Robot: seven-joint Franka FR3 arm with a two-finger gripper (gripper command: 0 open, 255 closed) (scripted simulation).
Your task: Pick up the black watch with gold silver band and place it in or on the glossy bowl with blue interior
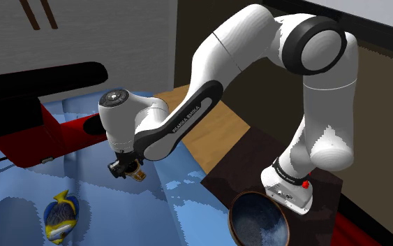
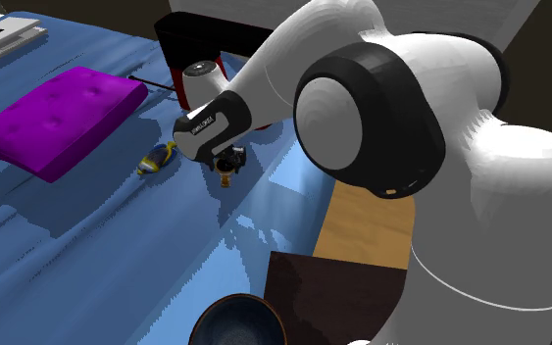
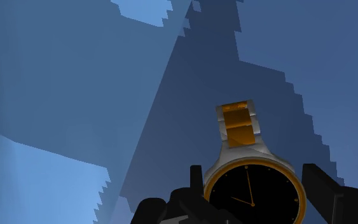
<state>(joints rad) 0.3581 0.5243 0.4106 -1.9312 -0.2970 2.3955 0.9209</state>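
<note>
The black-faced watch (image 3: 254, 191) with gold and silver band is gripped between the closed jaws, above the blue sheet (image 1: 118, 216). The blue-lined bowl (image 1: 257, 222) is placed well apart from it.

White, round-shelled robot arm (image 1: 257, 42) with dark grey joint bands and an all-black two-finger gripper (image 1: 126, 172).
Pale lettering is running along a dark forearm strip (image 1: 181, 119); a grey ribbed disc cap (image 1: 113, 97) is topping the wrist joint, and a small red button (image 1: 305, 184) is showing on the white base (image 1: 285, 190).
</note>
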